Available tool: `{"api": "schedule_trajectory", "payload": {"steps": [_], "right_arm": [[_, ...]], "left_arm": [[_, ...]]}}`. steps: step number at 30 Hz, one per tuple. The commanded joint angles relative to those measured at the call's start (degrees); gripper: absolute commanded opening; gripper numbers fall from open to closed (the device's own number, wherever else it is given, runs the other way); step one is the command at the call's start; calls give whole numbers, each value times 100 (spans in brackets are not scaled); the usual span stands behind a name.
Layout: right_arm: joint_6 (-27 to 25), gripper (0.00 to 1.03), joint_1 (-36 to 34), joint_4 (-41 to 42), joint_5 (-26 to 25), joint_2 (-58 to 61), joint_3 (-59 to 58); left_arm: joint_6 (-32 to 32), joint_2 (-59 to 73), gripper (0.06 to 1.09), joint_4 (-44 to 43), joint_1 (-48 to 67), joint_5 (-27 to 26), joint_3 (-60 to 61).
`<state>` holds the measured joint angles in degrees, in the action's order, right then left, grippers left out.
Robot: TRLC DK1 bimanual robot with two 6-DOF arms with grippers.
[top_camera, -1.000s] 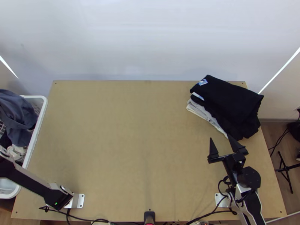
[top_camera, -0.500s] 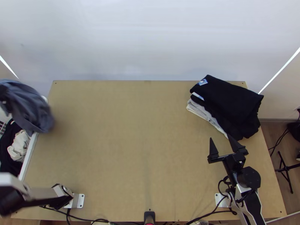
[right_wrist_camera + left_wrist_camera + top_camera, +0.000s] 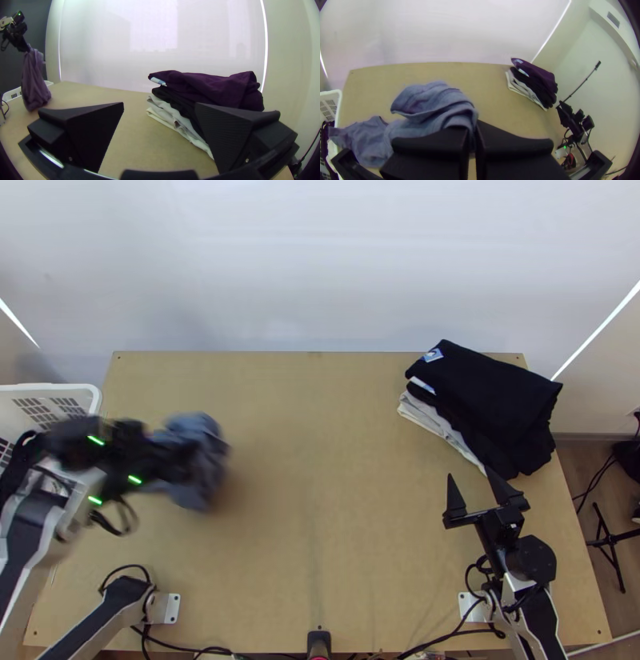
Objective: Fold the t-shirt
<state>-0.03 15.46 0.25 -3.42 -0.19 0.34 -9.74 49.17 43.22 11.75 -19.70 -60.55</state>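
At the left, the white basket (image 3: 97, 402) is set at the side of the table (image 3: 320, 500). Just to its right, the blue-grey t-shirt (image 3: 196, 460) is held up over the table's left part by the left gripper (image 3: 472, 133), whose fingers are closed together on a bunched part of the cloth; the rest is left hanging in loose folds. Which part of the garment is pinched cannot be told. Farther right, the right gripper (image 3: 470, 473) is held with its fingers spread and nothing between them, near the front of the stack of folded clothes (image 3: 488, 392) at the table's right.

As for progress, the garment is clear of the basket and brought over the table, but no fold is made in it. Laying down, spreading flat, the folding itself and, presumably, adding to the stack are all left to be done. The cloth could well be dropped in a heap, in which case it would have to be opened out first.

Compared with the frame half a second earlier, the t-shirt has been carried from above the basket's table-side edge inward over the table. The right gripper and the stack are left unmoved.
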Motion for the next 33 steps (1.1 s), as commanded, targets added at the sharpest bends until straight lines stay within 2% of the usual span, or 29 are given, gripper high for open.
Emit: {"api": "schedule_trajectory", "payload": {"steps": [1,4,7,13,18,19,23,25,28,33], "right_arm": [[-6,99,0,1,-1,1,1],[12,99,0,1,-1,1,1],[-6,99,0,1,-1,1,1],[-6,99,0,1,-1,1,1],[12,99,0,1,-1,1,1],[12,99,0,1,-1,1,1],[-6,99,0,1,-1,1,10],[12,99,0,1,-1,1,1],[12,99,0,1,-1,1,10],[12,99,0,1,-1,1,1]], "left_arm": [[-1100,-426,9,-1817,3009,1135,1775],[-1399,-188,9,-2186,3879,1566,1828],[-1399,5,9,-2652,4424,1803,1960],[-1408,770,9,-3197,4872,2058,1696],[-1329,1868,9,-3953,5250,2050,1670],[-1329,2044,13,-4041,5303,2041,1608],[-1320,2299,83,-3918,5443,1997,1098],[-1320,2220,105,-3900,5417,2006,721],[-1215,1939,104,-3953,5153,2014,255],[-1206,1526,104,-3830,3976,1970,-369]]}}
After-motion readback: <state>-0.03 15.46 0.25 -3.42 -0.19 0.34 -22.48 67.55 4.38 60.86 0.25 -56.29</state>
